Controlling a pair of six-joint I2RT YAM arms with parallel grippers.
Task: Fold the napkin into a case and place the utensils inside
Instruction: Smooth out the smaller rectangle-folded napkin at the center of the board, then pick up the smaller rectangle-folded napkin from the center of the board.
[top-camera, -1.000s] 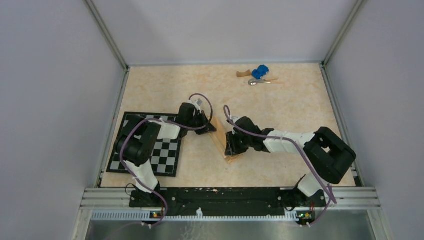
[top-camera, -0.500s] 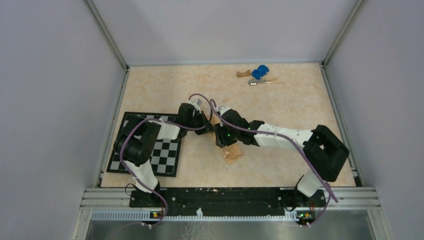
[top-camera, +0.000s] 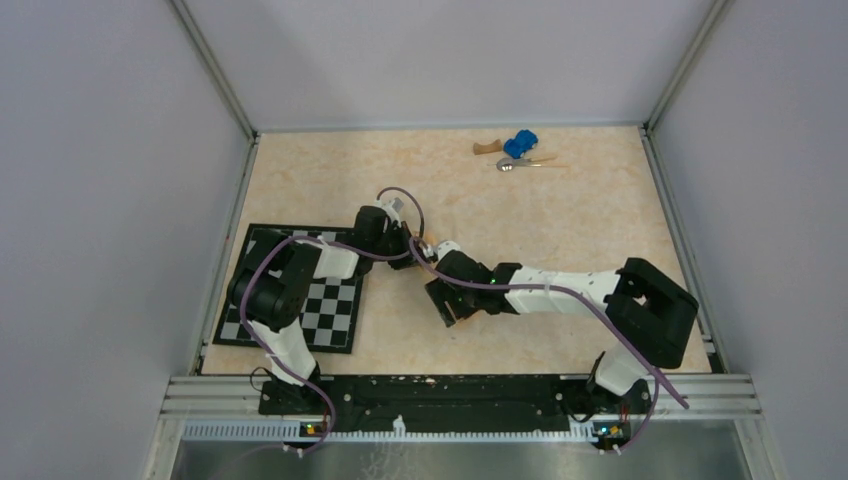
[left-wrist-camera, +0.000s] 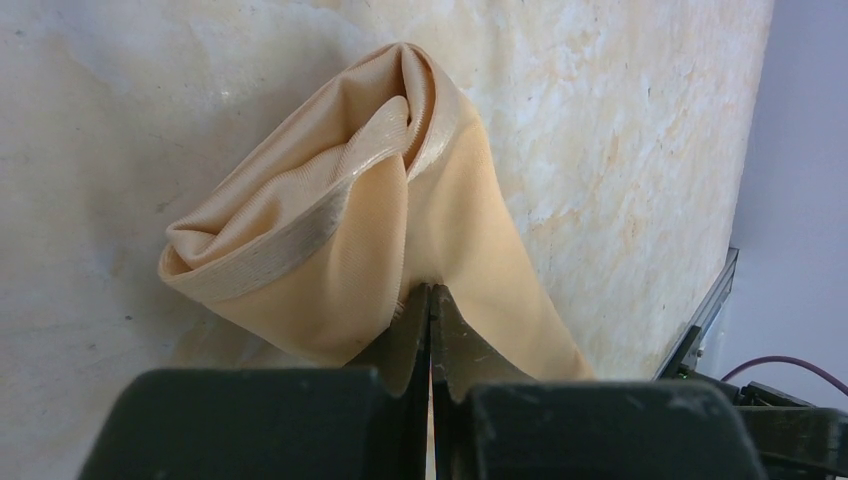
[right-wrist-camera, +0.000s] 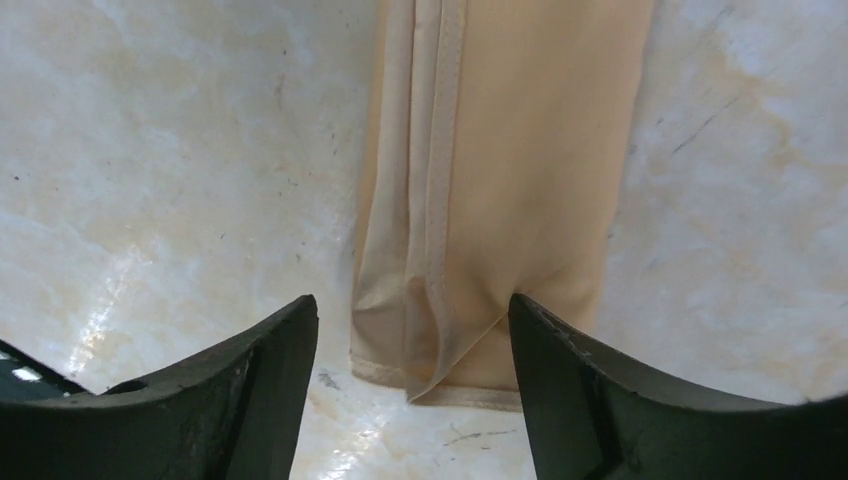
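one napkin (right-wrist-camera: 500, 190): left gripper (left-wrist-camera: 430, 292) pinches an end, spread right gripper (right-wrist-camera: 412, 305) straddles the other.

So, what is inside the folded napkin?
The napkin shows only cloth layers at its open end; deeper inside is hidden. A spoon lies far off beside the blue car.

The pale marbled worktop (top-camera: 560, 215) carries a checkerboard mat (top-camera: 335, 310) at its left edge; the folded peach-orange napkin (right-wrist-camera: 500, 180) lies near the middle; far back, a blue toy car (top-camera: 519, 144), brown wooden block (top-camera: 487, 149) and silver spoon (top-camera: 515, 163) cluster together.
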